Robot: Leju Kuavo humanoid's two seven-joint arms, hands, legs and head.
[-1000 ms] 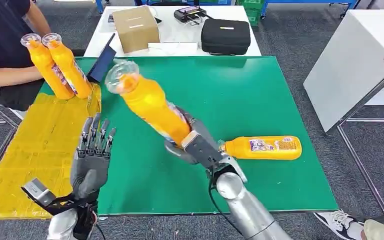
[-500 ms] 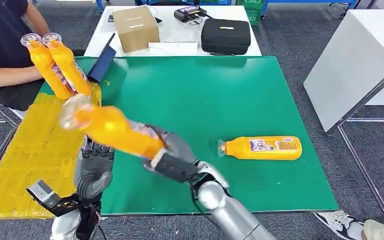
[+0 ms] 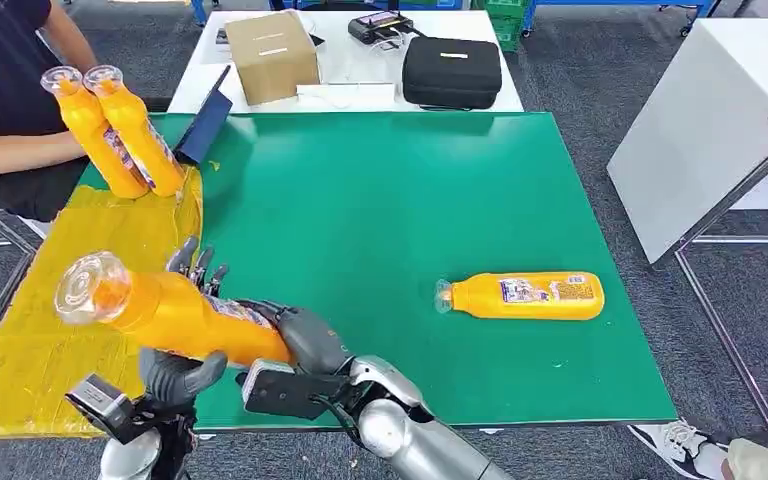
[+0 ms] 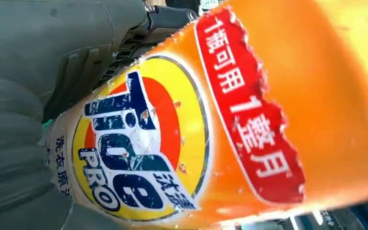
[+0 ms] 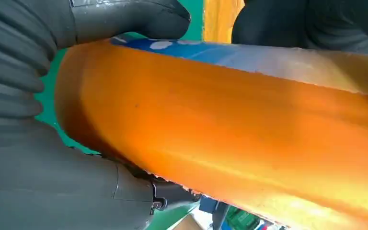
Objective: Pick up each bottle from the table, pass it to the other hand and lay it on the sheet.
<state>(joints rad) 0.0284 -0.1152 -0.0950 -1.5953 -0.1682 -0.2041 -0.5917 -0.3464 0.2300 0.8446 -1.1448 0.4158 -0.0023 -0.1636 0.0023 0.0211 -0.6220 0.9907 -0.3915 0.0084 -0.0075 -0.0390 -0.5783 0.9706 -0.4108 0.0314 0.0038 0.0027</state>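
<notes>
My right hand (image 3: 305, 345) grips an orange detergent bottle (image 3: 175, 315) by its base end. It holds the bottle tilted, with the clear cap pointing left over the yellow sheet (image 3: 30, 350). My left hand (image 3: 182, 370) is right behind and under the bottle. Its fingers (image 3: 196, 264) stand straight up past the bottle and its thumb curls below. The label (image 4: 139, 143) sits close before the left wrist camera, and the orange body (image 5: 244, 124) lies in my right hand (image 5: 38, 143). A second orange bottle (image 3: 525, 296) lies on its side on the green table (image 3: 410, 190), to the right.
Two more orange bottles (image 3: 120, 130) stand at the sheet's far end, beside a seated person (image 3: 5, 90). A dark tablet (image 3: 203, 130) leans there. Behind the green table, a white table carries a cardboard box (image 3: 272, 55) and a black case (image 3: 451, 72).
My right arm has swung the bottle down and to the left, from above the table's middle to my left hand. The bottle now rests against that hand's palm.
</notes>
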